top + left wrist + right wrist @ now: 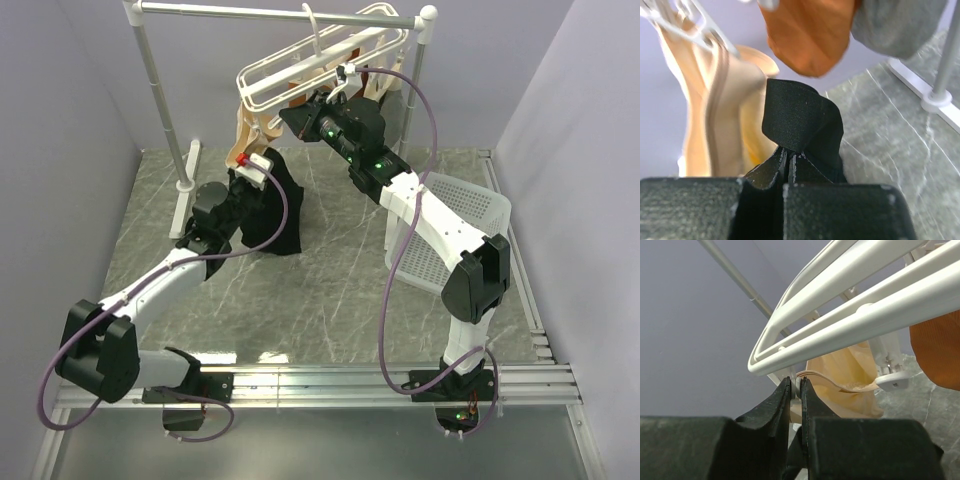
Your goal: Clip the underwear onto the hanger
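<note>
Both grippers clenched: left gripper [789, 156] on the underwear [801, 114], right gripper [796, 390] pinching a clip [796, 383] under the hanger [855, 315]

Marbled table [330, 290] bearing basket [455, 235], rail stand [185, 185]

Matt black cloth underwear [800, 117], glossy white plastic hanger [865, 315]

Tan garments [715, 115] and an orange garment [807, 35] crowd the space under the hanger [865, 320].
</note>
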You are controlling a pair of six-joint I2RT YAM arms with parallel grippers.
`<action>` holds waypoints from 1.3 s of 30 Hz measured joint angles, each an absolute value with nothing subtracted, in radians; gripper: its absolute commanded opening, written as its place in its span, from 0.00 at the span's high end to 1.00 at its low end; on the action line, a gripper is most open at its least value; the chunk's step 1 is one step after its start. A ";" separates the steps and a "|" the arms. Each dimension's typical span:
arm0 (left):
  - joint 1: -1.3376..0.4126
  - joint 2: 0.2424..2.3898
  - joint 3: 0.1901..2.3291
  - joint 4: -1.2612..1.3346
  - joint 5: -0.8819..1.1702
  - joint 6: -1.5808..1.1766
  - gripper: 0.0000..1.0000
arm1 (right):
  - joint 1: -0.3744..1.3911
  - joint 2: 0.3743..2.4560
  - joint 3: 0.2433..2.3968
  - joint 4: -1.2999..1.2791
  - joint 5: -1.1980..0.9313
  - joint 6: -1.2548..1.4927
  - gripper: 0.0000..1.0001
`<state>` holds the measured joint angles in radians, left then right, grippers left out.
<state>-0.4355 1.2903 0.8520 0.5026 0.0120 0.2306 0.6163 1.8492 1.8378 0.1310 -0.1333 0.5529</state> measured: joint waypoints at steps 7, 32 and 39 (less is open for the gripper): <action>-0.424 1.334 0.911 0.559 0.051 0.268 1.00 | 0.615 1.849 1.838 0.132 -0.144 0.557 1.00; -0.386 1.408 1.018 0.577 0.110 0.279 1.00 | 0.614 1.849 1.838 0.135 -0.159 0.561 1.00; -0.386 1.419 1.048 0.576 0.135 0.278 1.00 | 0.614 1.849 1.838 0.135 -0.170 0.573 1.00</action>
<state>-0.3862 1.4193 1.0477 0.5758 0.1352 0.2779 0.6144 1.8492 1.8378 0.1349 -0.1703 0.5728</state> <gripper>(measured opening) 0.022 0.149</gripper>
